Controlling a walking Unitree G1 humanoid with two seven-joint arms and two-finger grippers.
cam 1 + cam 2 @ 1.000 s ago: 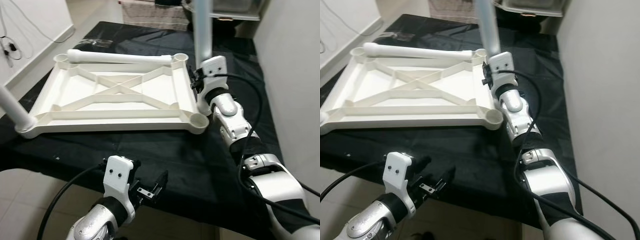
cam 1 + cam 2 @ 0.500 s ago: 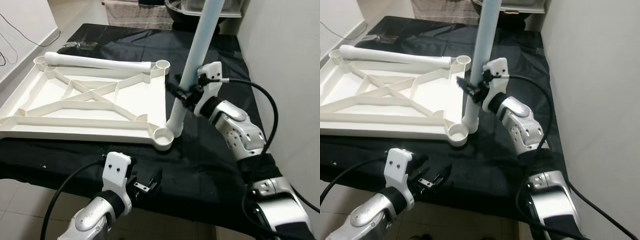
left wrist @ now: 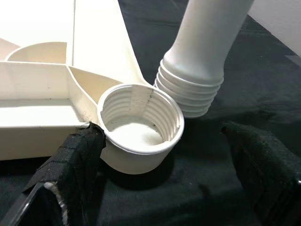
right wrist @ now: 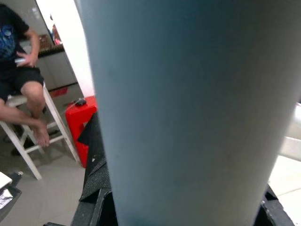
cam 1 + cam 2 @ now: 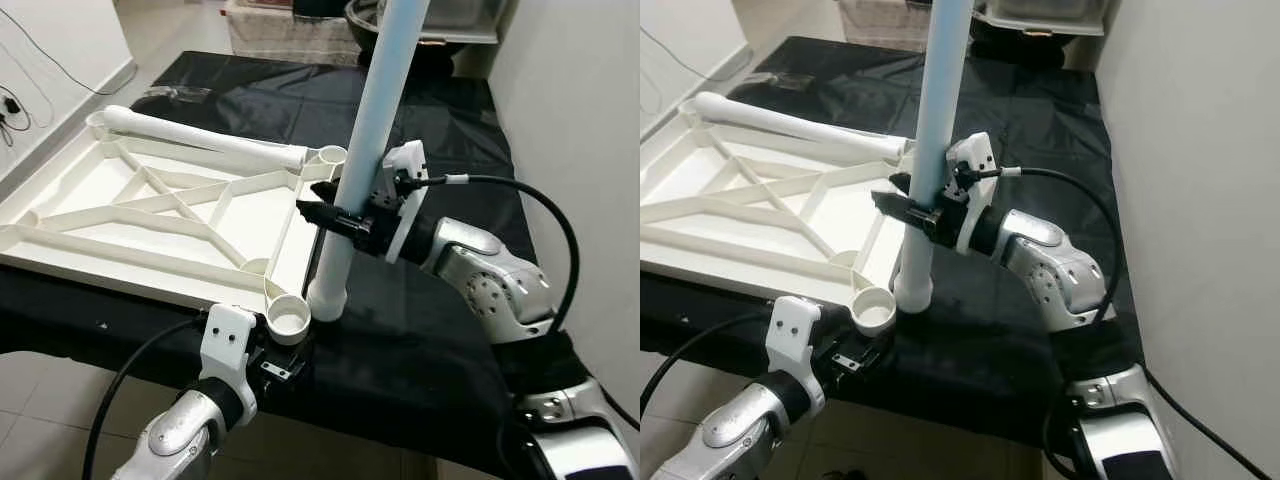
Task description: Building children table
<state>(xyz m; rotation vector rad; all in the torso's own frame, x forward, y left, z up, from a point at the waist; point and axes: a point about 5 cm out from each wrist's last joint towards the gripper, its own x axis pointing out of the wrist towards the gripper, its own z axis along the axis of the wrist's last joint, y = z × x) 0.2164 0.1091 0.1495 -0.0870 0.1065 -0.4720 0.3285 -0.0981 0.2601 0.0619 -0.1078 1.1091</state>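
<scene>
The right gripper is clamping the leg; shift it toward 8 o'clock over the socket, keeping it plumb, while the left gripper is bracketing open.

A black cloth covers the work surface. Beyond its far end stand a patterned box and a dark bowl. A cable hangs on the white wall. A person sits on a white stool beside a red container.
</scene>
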